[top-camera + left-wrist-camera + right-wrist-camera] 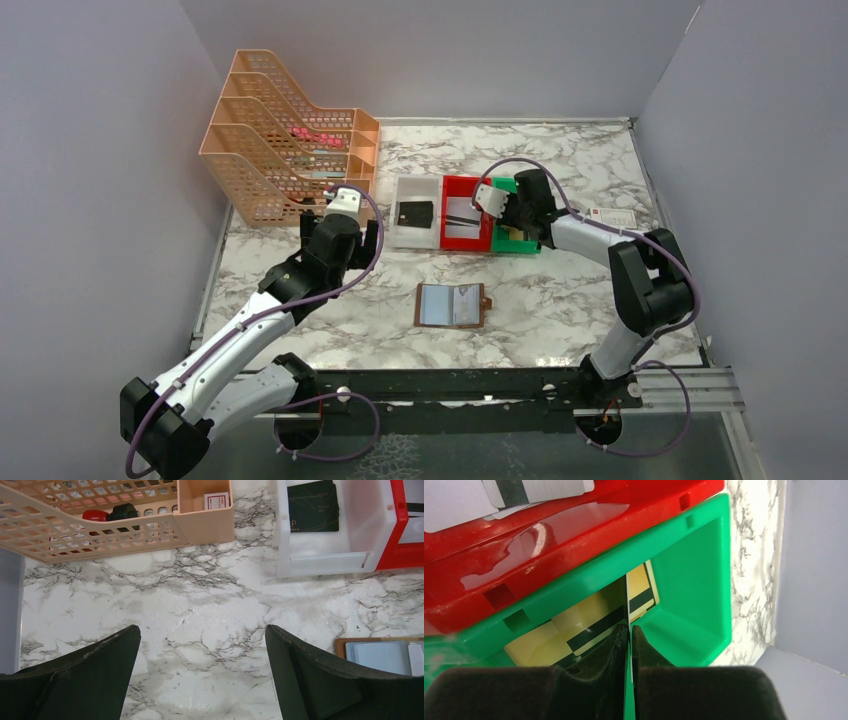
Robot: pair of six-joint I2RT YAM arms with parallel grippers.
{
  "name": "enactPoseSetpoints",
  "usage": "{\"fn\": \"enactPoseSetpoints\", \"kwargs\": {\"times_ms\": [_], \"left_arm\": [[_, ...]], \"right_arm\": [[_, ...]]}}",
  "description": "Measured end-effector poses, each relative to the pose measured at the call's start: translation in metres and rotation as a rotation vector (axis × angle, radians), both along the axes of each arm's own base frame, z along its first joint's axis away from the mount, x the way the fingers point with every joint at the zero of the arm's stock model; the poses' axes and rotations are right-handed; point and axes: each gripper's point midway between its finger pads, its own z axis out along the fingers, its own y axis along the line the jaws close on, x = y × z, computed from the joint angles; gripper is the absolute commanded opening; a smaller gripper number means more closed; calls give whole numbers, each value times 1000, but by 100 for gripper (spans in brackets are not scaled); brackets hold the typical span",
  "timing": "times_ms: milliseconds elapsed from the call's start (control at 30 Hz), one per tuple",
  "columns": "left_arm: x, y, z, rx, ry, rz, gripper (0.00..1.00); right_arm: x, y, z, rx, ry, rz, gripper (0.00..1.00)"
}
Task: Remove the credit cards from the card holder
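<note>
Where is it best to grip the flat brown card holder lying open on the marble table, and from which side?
Probably the small closing tab on its right edge, coming from above: the brown leather-like card holder lies open and flat, so only that tab sticks out.

White-and-black arms, looped with purple cables, end in black pincer fingers that look foam-padded, though blurred.

Soft, even overhead light leaves only faint shadows on the glossy table. In the right wrist view, white glare streaks the red bin, the near black jaws are blurred, and the gold card pinched at their tips is sharp.
</note>
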Motion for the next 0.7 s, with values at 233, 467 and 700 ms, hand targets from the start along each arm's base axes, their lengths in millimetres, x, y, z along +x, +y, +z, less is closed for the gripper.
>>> {"fn": "enactPoseSetpoints", "kwargs": {"times_ms": [233, 467, 700], "left_arm": [[0, 0, 0, 0, 0, 0, 99], [0, 0, 0, 0, 0, 0, 99], [0, -1, 0, -1, 2, -3, 99]], "right_arm": [[-3, 3, -7, 6, 26, 16, 13], [-15, 3, -15, 5, 83, 34, 34], [-19, 0, 5, 14, 60, 26, 35]]}}
